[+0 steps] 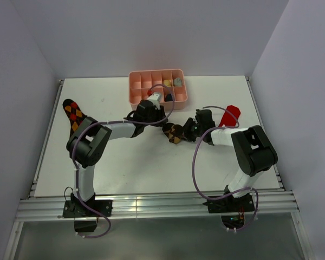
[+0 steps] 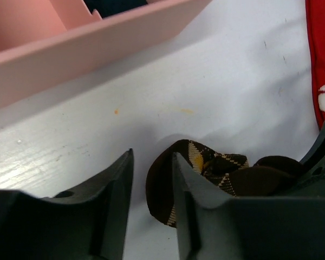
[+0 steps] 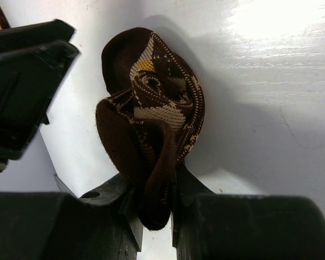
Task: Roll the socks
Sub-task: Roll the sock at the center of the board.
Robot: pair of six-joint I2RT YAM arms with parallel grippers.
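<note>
The rolled black sock with tan argyle diamonds (image 3: pixel 151 103) lies bunched on the white table, its cuff end pinched in my right gripper (image 3: pixel 154 184), which is shut on it. The same sock (image 1: pixel 173 133) sits mid-table in the top view, held by the right gripper (image 1: pixel 185 130). My left gripper (image 2: pixel 151 168) stands open just to the left of this sock (image 2: pixel 216 168); its right finger (image 2: pixel 187 195) is beside the roll and nothing is gripped. The black sock with red-orange diamonds (image 1: pixel 73 112) lies flat at the far left. The red sock (image 1: pixel 230 115) lies right of the grippers.
A pink compartment tray (image 1: pixel 132 89) with small items stands at the back centre, its near wall (image 2: pixel 70 59) close behind the left gripper (image 1: pixel 161 120). The red sock's edge (image 2: pixel 319 65) shows at the right of the left wrist view.
</note>
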